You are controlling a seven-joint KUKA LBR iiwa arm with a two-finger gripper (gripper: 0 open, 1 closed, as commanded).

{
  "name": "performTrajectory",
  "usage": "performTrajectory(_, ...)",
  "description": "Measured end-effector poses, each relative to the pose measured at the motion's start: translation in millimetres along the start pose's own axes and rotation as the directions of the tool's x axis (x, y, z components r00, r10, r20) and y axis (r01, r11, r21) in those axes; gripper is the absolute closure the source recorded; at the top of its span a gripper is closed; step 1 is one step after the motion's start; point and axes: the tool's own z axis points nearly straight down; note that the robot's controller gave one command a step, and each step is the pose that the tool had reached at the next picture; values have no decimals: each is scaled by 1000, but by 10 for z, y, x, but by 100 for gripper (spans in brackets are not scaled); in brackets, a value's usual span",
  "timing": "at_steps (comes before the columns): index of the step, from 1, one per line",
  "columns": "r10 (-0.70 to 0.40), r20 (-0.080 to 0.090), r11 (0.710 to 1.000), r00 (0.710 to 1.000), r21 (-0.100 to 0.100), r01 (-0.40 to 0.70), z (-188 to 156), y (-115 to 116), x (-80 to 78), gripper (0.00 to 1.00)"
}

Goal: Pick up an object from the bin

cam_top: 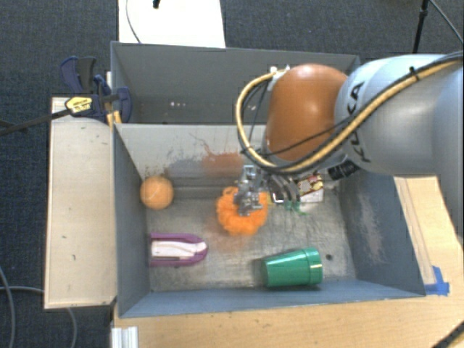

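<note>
The claw (250, 201) sits low on top of a crumpled orange thing (235, 222) near the middle of the bin (188, 78), covering its upper part, and I cannot tell how far it is open, while the arm hides part of a small white item (312, 192) just beside it.

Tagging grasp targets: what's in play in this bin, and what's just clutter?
In play: gripper; lumpy bright-orange thing under it, in the middle of the grey metal bin.

Clutter: pale orange ball, left; purple-and-white plastic thing, front left; green plastic cup on its side, front right; small white-and-red thing beside the gripper.
</note>
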Motion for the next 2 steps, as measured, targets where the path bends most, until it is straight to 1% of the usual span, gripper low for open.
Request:
performTrajectory(1, 53, 1, 999, 999, -4, -53, -12, -333, 46, 100)
performTrajectory(2, 107, -5, 994, 994, 0, -107, -486, -465, 6, 100)
